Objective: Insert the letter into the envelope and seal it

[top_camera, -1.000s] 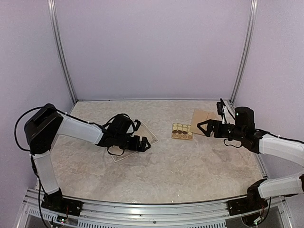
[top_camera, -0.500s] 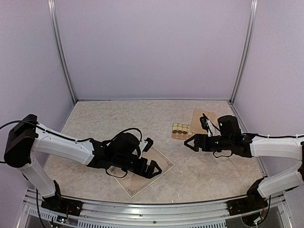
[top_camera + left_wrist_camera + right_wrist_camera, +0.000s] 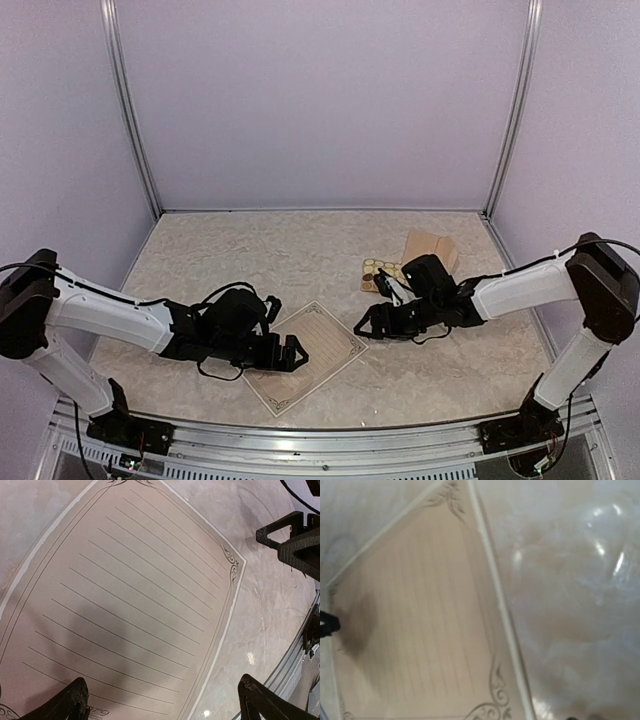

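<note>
The letter [image 3: 322,343] lies flat near the table's front middle, ruled face and ornamental border up. It fills the left wrist view [image 3: 135,595] and shows in the right wrist view [image 3: 420,630]. My left gripper [image 3: 293,353] is open and empty, low over the letter's left part, one fingertip [image 3: 75,702] over the paper and the other [image 3: 257,700] past its edge. My right gripper [image 3: 364,325] is open and empty just beyond the letter's right corner. The tan envelope [image 3: 432,245] lies at the back right.
A card of round gold and brown stickers [image 3: 374,268] lies beside the envelope, partly behind my right arm. The metal front rail [image 3: 300,440] runs close to the letter's near corner. Frame posts stand at the back corners.
The letter has slid from just left of centre to the front middle with my left gripper, which has since drawn back left a little. My right gripper has swung left from the envelope to the letter's right corner.
</note>
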Controlling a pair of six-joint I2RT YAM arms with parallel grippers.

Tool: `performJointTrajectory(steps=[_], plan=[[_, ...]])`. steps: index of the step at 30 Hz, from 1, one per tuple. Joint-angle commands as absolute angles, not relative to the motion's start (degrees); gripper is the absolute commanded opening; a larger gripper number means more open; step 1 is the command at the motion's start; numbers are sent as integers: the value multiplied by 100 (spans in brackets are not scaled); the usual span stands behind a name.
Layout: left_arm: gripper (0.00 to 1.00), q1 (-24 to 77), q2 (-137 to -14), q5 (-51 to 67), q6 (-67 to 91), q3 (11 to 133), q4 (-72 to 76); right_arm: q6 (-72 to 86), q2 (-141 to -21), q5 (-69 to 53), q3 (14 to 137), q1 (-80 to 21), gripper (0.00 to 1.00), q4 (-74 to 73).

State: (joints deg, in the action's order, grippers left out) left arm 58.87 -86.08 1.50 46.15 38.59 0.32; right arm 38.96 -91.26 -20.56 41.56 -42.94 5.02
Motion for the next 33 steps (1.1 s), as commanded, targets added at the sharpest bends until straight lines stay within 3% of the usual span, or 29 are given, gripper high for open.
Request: performJointTrajectory(steps=[1,19,27,33], plan=[[99,5833,-8778,87,4720,3709,157,4090,-9604,-2032,4440,-4373,68,454],[99,5827,-8947,252,4788,3200,369,4591,-10665,-2671,4988,-4829,65,659],[99,5827,-8930,233,4761,3187,333,4759,-10779,-3141,5073,-4947,90,1362],[99,5831,-8954,218,4737,3190,317,4694,-10896,-3253,5308,-5081,92,1422]])
